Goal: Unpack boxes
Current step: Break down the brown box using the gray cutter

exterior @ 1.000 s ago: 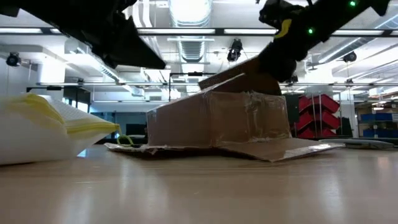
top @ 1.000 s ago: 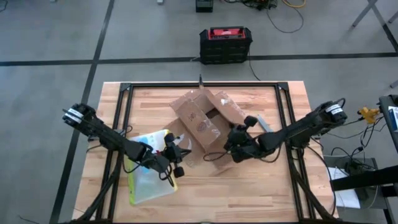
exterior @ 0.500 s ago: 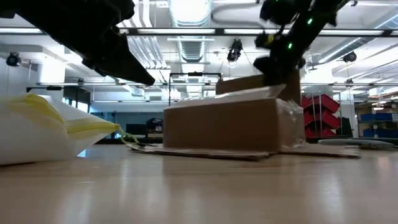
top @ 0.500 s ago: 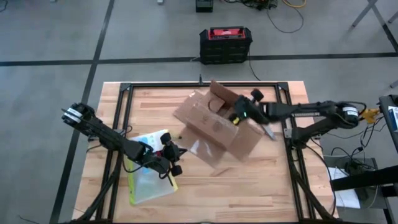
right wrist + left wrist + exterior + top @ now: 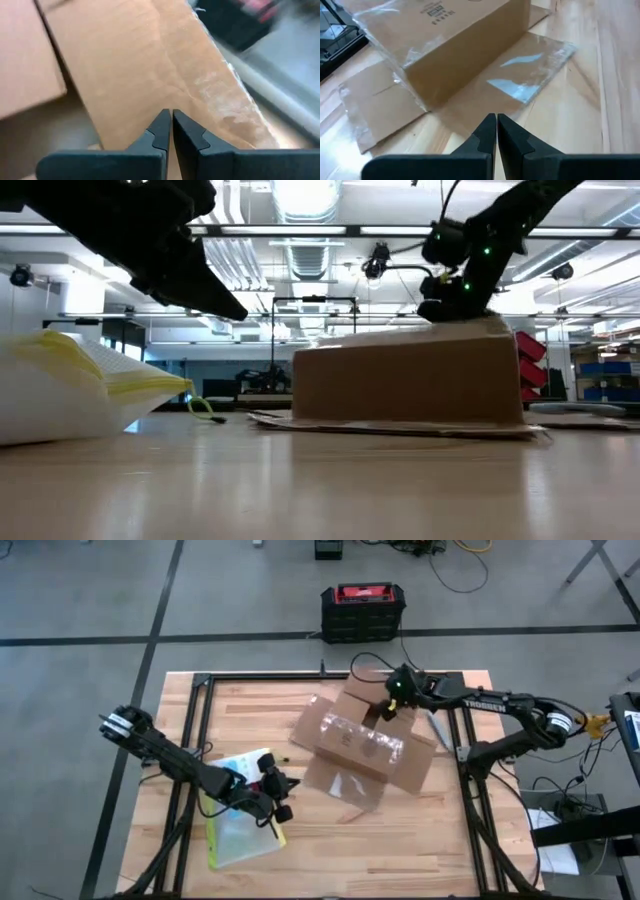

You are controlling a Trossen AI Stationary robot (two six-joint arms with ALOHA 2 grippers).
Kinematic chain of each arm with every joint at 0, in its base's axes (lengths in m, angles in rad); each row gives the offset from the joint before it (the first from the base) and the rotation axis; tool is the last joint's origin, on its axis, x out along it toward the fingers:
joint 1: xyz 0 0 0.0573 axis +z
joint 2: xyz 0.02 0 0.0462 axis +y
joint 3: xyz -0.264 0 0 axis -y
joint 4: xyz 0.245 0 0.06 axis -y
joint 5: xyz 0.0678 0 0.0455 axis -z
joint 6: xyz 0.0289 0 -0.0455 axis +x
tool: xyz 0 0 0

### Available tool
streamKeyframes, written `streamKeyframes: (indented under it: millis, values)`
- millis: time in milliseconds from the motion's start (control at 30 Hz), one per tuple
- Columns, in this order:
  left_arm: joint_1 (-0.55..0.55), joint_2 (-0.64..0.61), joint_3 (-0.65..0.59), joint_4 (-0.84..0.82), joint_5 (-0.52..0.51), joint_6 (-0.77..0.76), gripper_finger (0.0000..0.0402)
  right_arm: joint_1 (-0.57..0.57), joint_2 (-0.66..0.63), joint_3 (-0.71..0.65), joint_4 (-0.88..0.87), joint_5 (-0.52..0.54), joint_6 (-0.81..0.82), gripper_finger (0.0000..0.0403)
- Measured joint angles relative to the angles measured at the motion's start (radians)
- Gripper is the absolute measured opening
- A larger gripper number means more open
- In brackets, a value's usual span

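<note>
The brown cardboard carton (image 5: 360, 745) lies on its base mid-table, its flaps spread flat around it and shiny clear tape on its top and near flap (image 5: 530, 85). In the low view the carton (image 5: 410, 380) stands as a low block. My right gripper (image 5: 384, 710) is shut and sits at the carton's far flap (image 5: 150, 65), just above its top (image 5: 450, 305). My left gripper (image 5: 288, 788) is shut. It hovers over the right edge of the clear pouch with the yellow-green edge (image 5: 240, 825), pointing at the carton (image 5: 455, 45). My right gripper comes slanting down from the table's far right, its shut fingertips (image 5: 162, 122) close over the carton's far flap. I cannot tell whether they touch it.
A black-and-red case (image 5: 362, 610) stands on the floor beyond the far edge. A black frame (image 5: 200, 720) runs along the table's edges. A small grey item (image 5: 436, 726) lies by the carton's right flap. Bare wood (image 5: 400, 840) shows along the near side.
My right gripper has swung from the carton's near right side down and toward the far edge, ending at the far flap. The carton has turned about and slid toward the table's right, with its flaps now lying flatter. My left gripper has kept its place.
</note>
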Motion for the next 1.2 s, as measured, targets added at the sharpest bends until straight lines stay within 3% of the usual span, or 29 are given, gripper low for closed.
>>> streamKeyframes:
  millis: [200,300,500,667,767,900,1200]
  values:
    - [0.013,0.072,-0.001,0.077,0.247,0.03,0.0,-0.01,0.013,0.001,-0.027,-0.36,0.004,0.0002]
    - [0.025,0.152,-0.001,0.183,0.256,0.058,0.0,0.01,-0.006,0.014,-0.031,-0.447,0.005,0.0002]
    - [0.101,0.278,-0.001,0.263,0.2,0.061,0.0,0.13,-0.048,0.056,-0.055,-0.506,0.001,0.0002]
    - [0.144,0.302,-0.004,0.258,0.137,0.127,0.0,0.3,-0.025,0.074,-0.05,-0.458,-0.026,0.0002]
    - [0.147,0.291,-0.004,0.247,0.136,0.182,0.0,0.357,0.002,0.074,-0.053,-0.354,-0.06,0.0002]
    - [0.147,0.271,-0.004,0.193,0.131,0.188,0.0,0.411,0.008,0.082,-0.06,-0.305,-0.149,0.0002]
    - [0.149,0.267,-0.009,0.125,0.102,0.134,0.0,0.55,-0.009,0.338,-0.353,-0.044,-0.253,0.0002]
